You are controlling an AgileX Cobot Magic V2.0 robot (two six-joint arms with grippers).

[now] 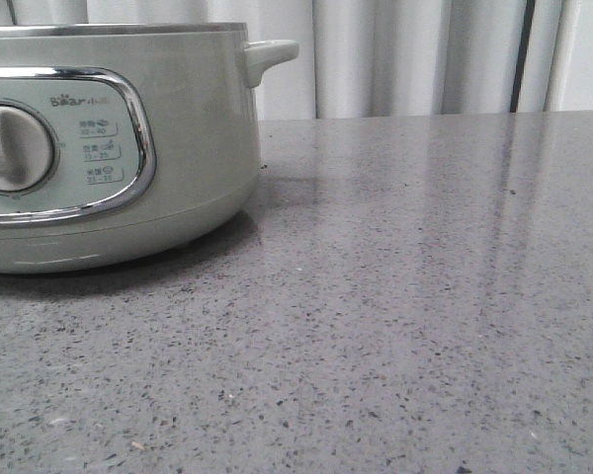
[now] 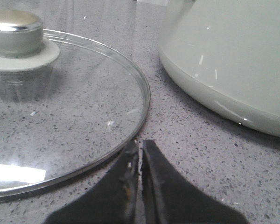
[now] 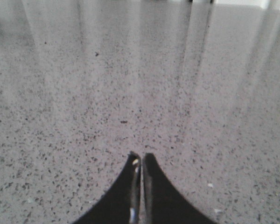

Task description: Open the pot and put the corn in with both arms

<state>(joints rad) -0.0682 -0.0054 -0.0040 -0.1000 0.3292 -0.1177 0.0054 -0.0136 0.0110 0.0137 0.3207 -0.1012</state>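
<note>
The pale grey-green pot stands at the left in the front view, with its control panel and round dial facing me and a stubby side handle. Its wall also shows in the left wrist view. A glass lid with a chrome knob lies flat on the counter beside the pot. My left gripper is shut and empty, its tips just outside the lid's metal rim. My right gripper is shut and empty over bare counter. The corn is out of view.
The grey speckled counter stretches to the right of the pot in the front view. White curtains hang behind the counter's far edge.
</note>
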